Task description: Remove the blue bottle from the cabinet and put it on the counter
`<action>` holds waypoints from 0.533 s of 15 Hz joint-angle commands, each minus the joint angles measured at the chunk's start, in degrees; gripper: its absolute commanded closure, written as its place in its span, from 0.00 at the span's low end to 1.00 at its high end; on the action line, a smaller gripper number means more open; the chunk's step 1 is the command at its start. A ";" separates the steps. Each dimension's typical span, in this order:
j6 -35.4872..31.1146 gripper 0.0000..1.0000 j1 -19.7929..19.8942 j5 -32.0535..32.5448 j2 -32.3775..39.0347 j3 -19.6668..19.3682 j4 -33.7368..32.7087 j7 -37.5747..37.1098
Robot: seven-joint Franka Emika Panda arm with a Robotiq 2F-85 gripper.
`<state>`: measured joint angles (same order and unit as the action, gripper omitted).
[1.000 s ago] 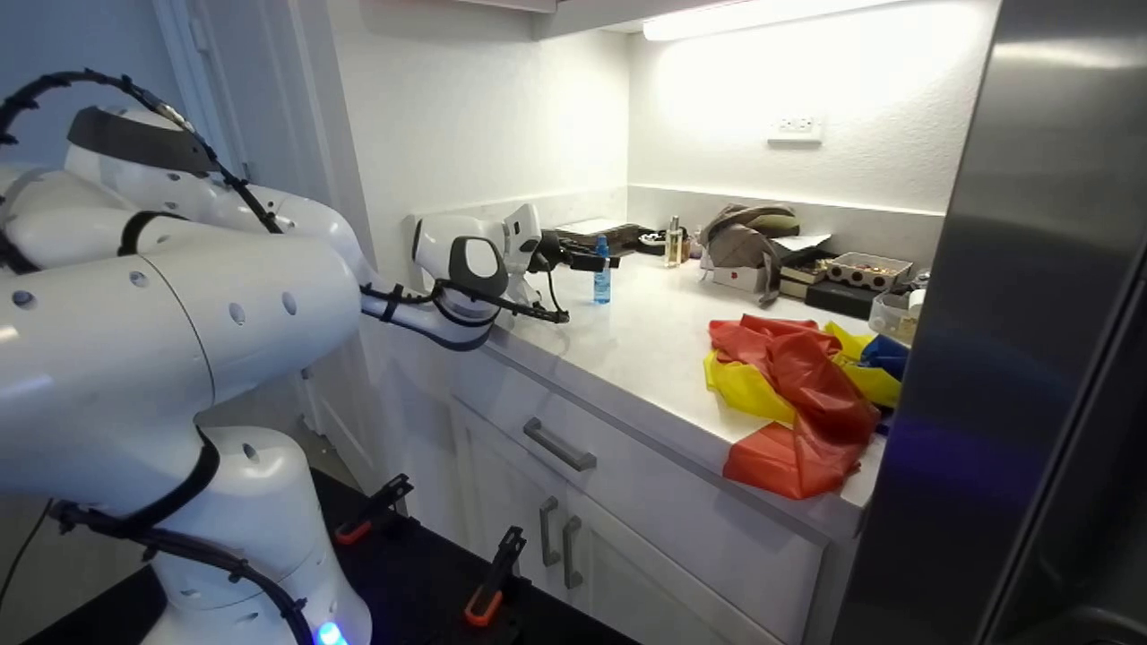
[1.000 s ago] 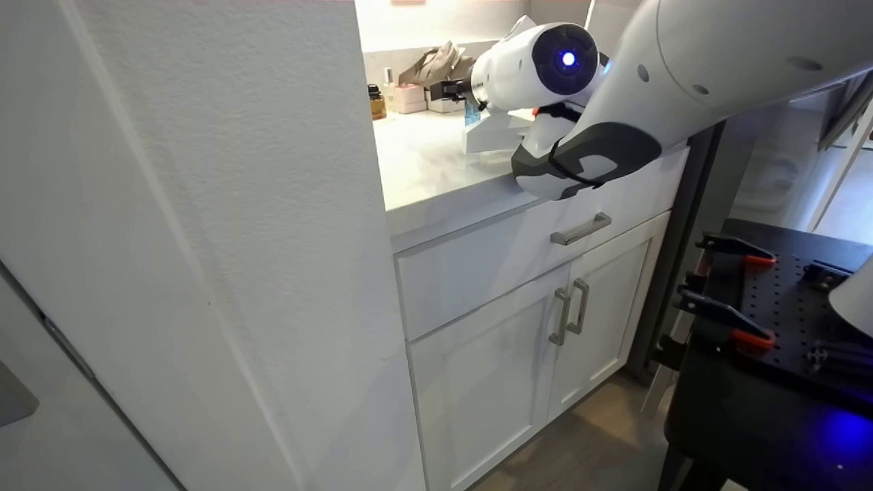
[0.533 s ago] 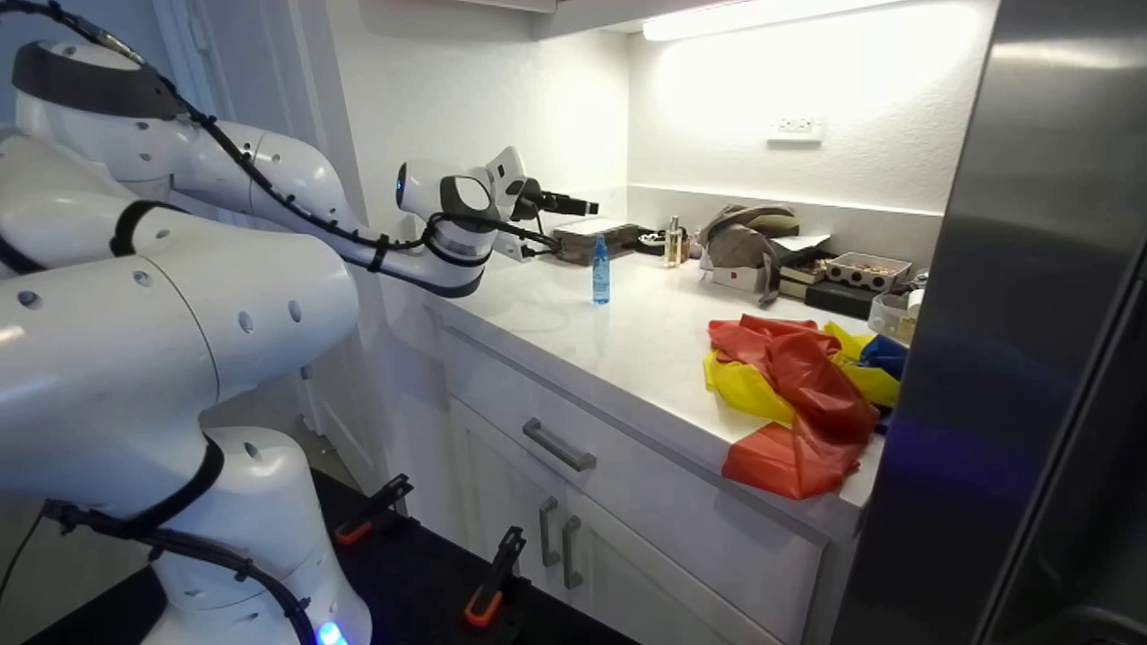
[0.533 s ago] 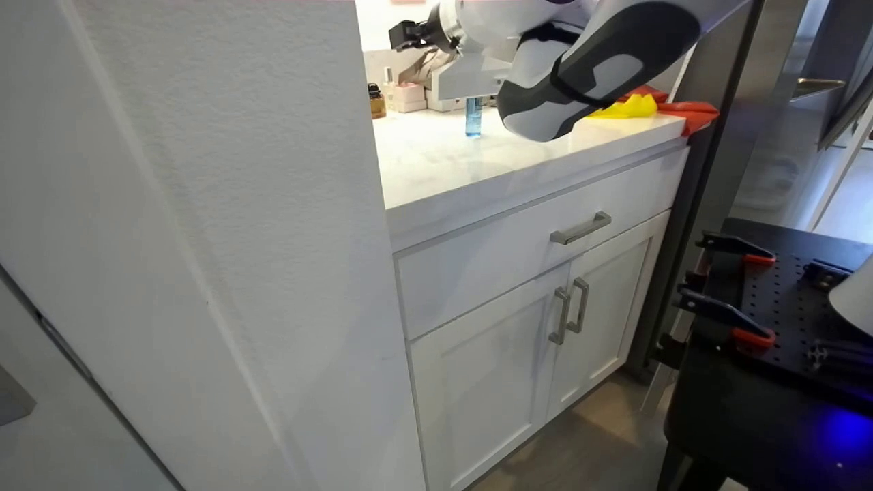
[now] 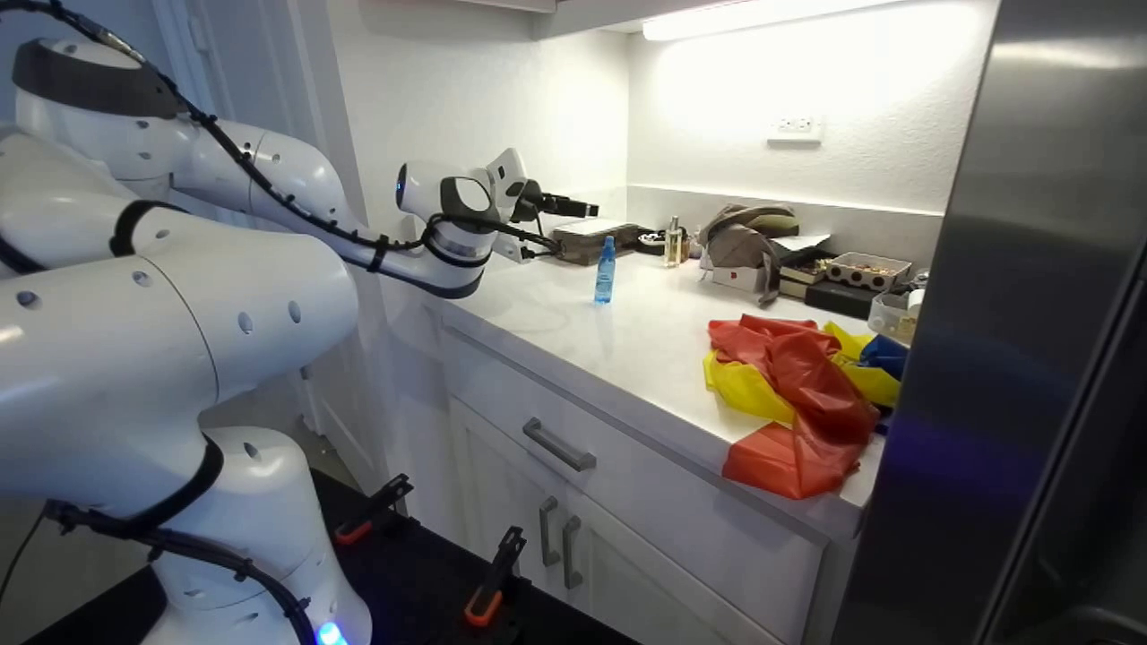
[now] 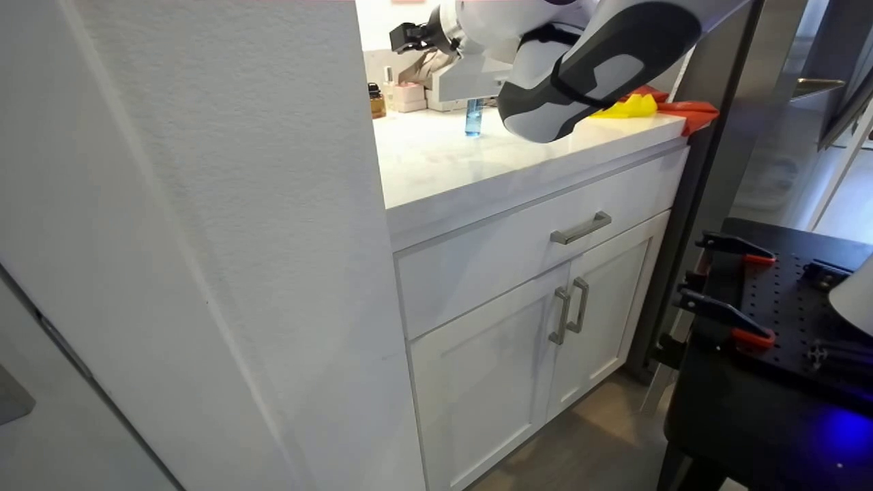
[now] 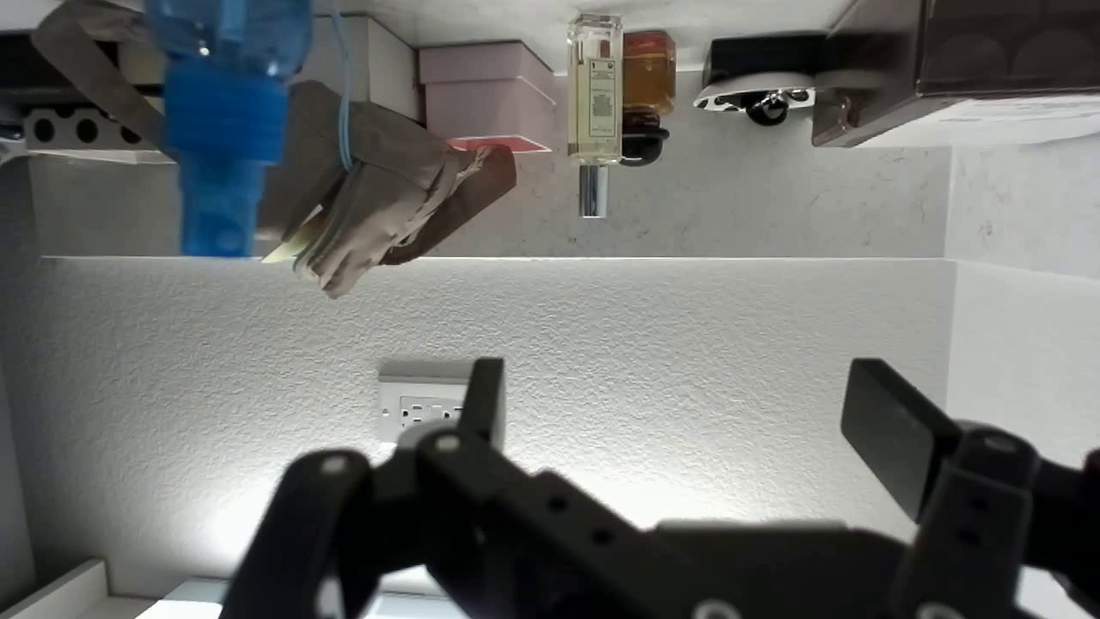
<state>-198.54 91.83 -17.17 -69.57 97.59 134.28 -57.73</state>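
The blue bottle point(image 5: 605, 273) stands on the desk point(image 5: 650, 345), leaning slightly, and in an exterior view its upper part is hidden behind the arm point(image 6: 593, 75). The tool point(image 7: 679, 413), its fingers spread wide, hangs higher than the bottle and apart from it. Farther back on the desk stand a pink box point(image 7: 485, 99) and a glass bottle point(image 7: 595, 99) with a silver cap, while a red and yellow cloth point(image 5: 797, 376) lies heaped near the front edge.
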 commanded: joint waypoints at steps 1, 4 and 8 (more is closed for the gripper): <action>0.60 0.00 -0.10 -1.31 1.98 0.34 -0.38 2.76; 1.86 0.00 -0.06 0.80 6.23 -0.27 -1.20 4.65; 3.95 0.00 -0.34 0.88 10.15 -1.75 -2.03 7.93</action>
<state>-197.17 91.74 -17.49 -65.54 97.22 133.19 -54.14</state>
